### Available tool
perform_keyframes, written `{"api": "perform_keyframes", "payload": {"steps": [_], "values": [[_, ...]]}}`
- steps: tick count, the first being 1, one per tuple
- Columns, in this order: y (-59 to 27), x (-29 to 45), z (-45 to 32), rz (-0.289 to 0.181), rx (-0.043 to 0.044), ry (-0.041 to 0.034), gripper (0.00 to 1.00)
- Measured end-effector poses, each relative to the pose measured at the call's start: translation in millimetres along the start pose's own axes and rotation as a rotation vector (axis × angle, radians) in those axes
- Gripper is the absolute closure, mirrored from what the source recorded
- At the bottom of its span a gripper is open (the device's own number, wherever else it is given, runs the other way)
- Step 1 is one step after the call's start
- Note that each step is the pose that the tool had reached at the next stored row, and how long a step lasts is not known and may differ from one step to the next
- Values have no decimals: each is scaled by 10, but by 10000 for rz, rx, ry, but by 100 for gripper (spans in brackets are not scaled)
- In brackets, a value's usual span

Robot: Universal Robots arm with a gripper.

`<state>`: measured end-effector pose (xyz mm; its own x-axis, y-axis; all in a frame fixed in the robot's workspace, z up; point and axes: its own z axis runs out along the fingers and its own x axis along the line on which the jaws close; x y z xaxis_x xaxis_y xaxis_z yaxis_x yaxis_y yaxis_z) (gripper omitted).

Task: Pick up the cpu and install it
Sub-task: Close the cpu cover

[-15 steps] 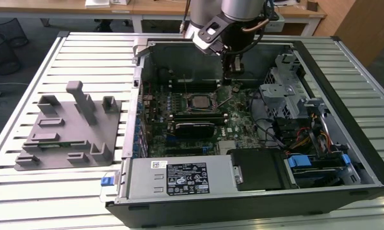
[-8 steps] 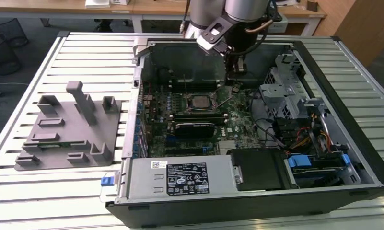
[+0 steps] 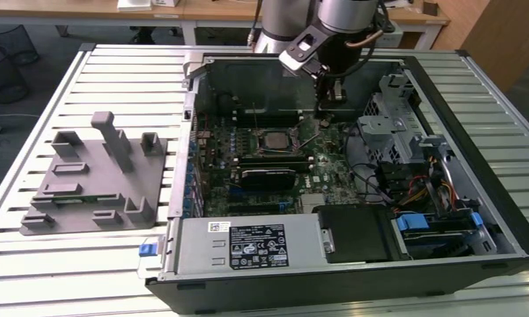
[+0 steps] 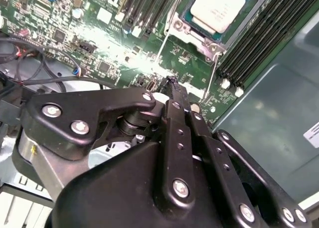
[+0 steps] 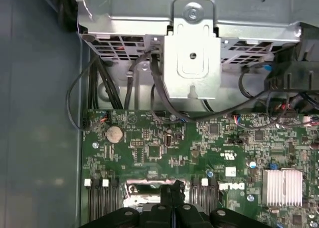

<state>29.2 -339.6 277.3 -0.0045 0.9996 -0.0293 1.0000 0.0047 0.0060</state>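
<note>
The cpu (image 3: 273, 140) is a small silver-topped square lying inside the dark metal-framed socket on the green motherboard (image 3: 326, 165) of the open computer case. In the second wrist view the cpu (image 4: 219, 7) sits flat within the socket frame. My gripper (image 3: 324, 113) hangs over the board, toward the exterior view's right and farther back from the socket, apart from the cpu. Its black fingertips (image 4: 172, 83) are pressed together with nothing between them, and they meet the same way in the first wrist view (image 5: 172, 190).
Black memory sticks (image 3: 266, 160) lie beside the socket. A metal drive cage (image 3: 389, 125) and cables (image 3: 396, 181) crowd the case's right side, the power supply (image 3: 238, 244) its front. A grey fixture plate (image 3: 97, 185) with uprights stands on the slatted table at the left.
</note>
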Motion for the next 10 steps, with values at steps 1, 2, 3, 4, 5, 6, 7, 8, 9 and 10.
{"api": "perform_keyframes", "payload": {"steps": [1, 2, 3, 4, 5, 6, 7, 8, 9, 10], "values": [[15, 13, 9, -1, 21, -2, 89], [31, 28, 19, -2, 40, -2, 89], [48, 46, 30, -3, 60, -5, 89], [63, 63, 41, -3, 80, -8, 89], [76, 79, 52, -3, 102, -12, 89], [90, 93, 64, -4, 125, -16, 89], [103, 104, 75, -5, 147, -18, 89], [116, 112, 87, -5, 169, -20, 89], [130, 120, 98, -6, 192, -22, 89], [144, 126, 108, -7, 211, -27, 89]]}}
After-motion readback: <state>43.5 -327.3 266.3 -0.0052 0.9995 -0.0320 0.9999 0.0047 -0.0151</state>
